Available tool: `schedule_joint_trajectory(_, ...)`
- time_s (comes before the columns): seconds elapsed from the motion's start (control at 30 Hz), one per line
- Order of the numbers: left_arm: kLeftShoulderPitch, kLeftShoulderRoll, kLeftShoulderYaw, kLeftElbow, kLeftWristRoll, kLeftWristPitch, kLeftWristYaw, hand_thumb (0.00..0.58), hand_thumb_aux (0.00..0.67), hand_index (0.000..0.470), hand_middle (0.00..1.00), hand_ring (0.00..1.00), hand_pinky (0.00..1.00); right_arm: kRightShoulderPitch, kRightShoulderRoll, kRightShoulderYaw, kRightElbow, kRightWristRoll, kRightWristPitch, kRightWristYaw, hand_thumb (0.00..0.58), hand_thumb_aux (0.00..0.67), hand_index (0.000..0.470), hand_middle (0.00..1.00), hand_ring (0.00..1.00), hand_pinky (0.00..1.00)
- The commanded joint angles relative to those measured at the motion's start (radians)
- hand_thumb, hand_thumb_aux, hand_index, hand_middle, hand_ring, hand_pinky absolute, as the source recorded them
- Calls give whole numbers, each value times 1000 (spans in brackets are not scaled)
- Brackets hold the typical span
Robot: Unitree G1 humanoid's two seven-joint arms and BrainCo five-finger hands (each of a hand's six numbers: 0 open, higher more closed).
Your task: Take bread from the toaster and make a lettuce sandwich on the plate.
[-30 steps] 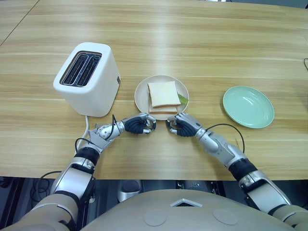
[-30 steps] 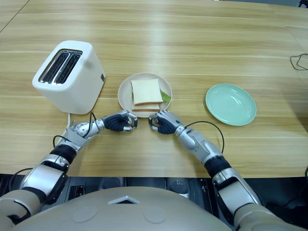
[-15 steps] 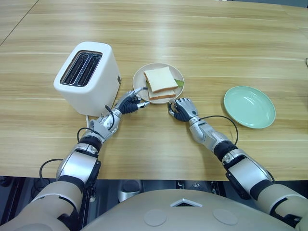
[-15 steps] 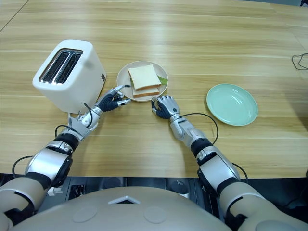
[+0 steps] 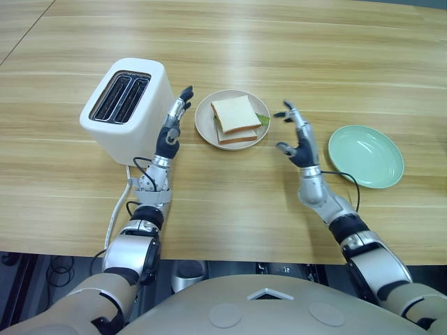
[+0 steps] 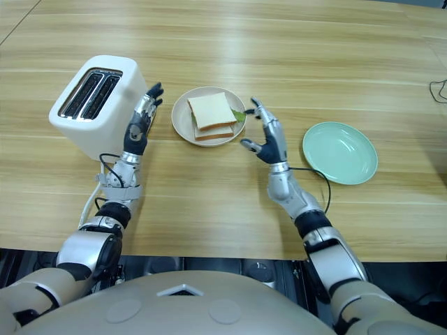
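A sandwich (image 5: 235,119) of two white bread slices with green lettuce showing at its right edge lies on a beige plate (image 5: 207,125) in the middle of the table. The white toaster (image 5: 129,112) stands to the plate's left, and both of its slots look dark. My left hand (image 5: 173,128) is raised between toaster and plate, fingers stretched out, holding nothing. On the plate's right my right hand (image 5: 297,137) is also lifted and spread open, a little apart from the rim.
A mint green plate (image 5: 366,155) with nothing on it lies at the right. The toaster's white cord (image 5: 119,209) runs toward the table's front edge. Bare wooden table stretches behind and in front of the plates.
Both hands have let go near the plate's front rim, opened and risen to either side of it. The plate with the sandwich has been pushed away from me, beside the toaster.
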Motion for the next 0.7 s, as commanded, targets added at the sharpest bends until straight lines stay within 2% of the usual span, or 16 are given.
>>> schedule_joint_trajectory(0.03, 59, -12, -5, -152, 4, 20, -9, 0, 0, 0, 0, 0, 0, 50, 11, -42, -128, 87, 7, 100, 0, 0, 0, 0, 0, 0)
schedule_joint_trajectory(0.2, 90, -26, 5, -207, 23, 60, -2, 0, 0, 0, 0, 0, 0, 70, 46, -63, -145, 124, 23, 183, 0, 0, 0, 0, 0, 0)
schedule_joint_trajectory(0.7, 85, -35, 21, -195, 12, 108, -21, 0, 0, 0, 0, 0, 0, 50, 111, -134, -104, 150, 27, 270, 0, 0, 0, 0, 0, 0)
